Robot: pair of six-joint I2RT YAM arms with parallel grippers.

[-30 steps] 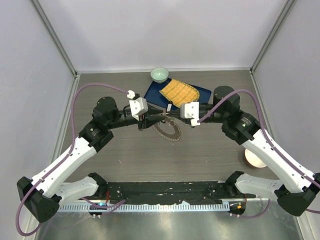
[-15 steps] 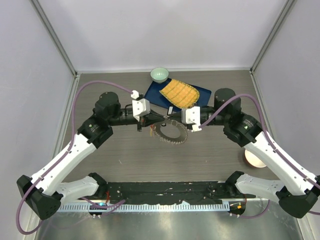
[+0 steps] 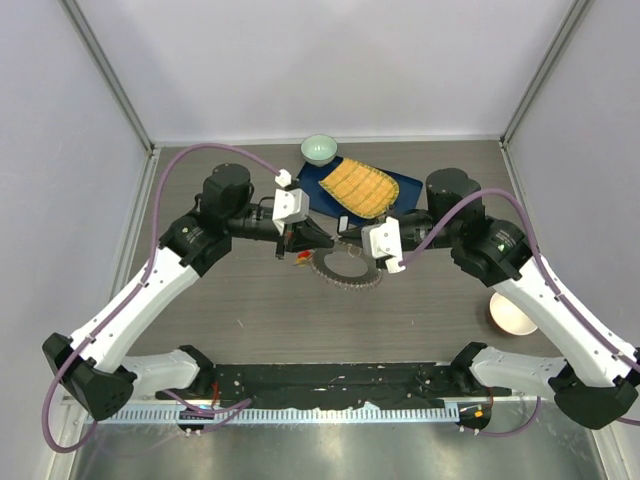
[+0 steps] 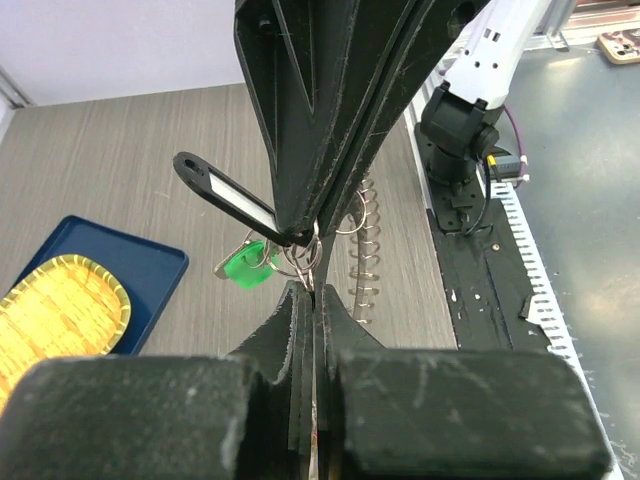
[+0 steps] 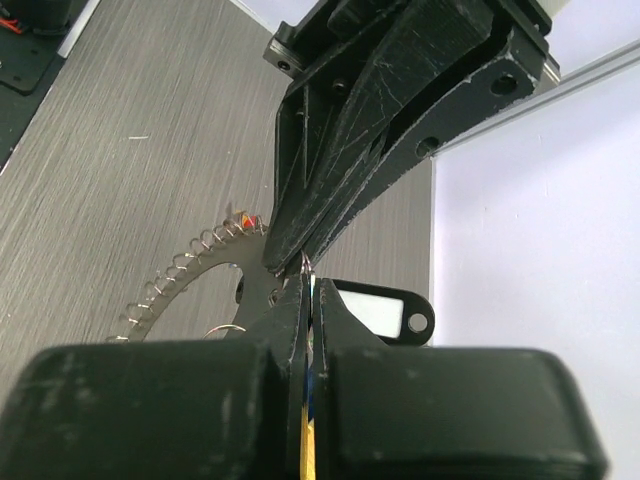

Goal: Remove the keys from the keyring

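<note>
Seen from above, two robot arms reach in from the near corners and meet tip to tip at the middle of a grey wooden table. The left gripper points toward 3 o'clock and the right gripper toward 9 o'clock.

Both pairs of fingers are pressed together. Each wrist camera shows a thin coloured sliver of the background through the seam, with the keys and small split rings where the tips touch.

The keyring hangs or rests at 6 o'clock from that meeting point, its rim fringed with grey split rings. A black key tag with a white label juts out beside the tips, and a green-headed key dangles just below it.

At 12 o'clock from the ring lies a blue tray with a yellow woven mat on it. A pale green bowl sits at 11 o'clock beyond the tray. A cream bowl sits at 4 o'clock, partly hidden by the right arm.
</note>
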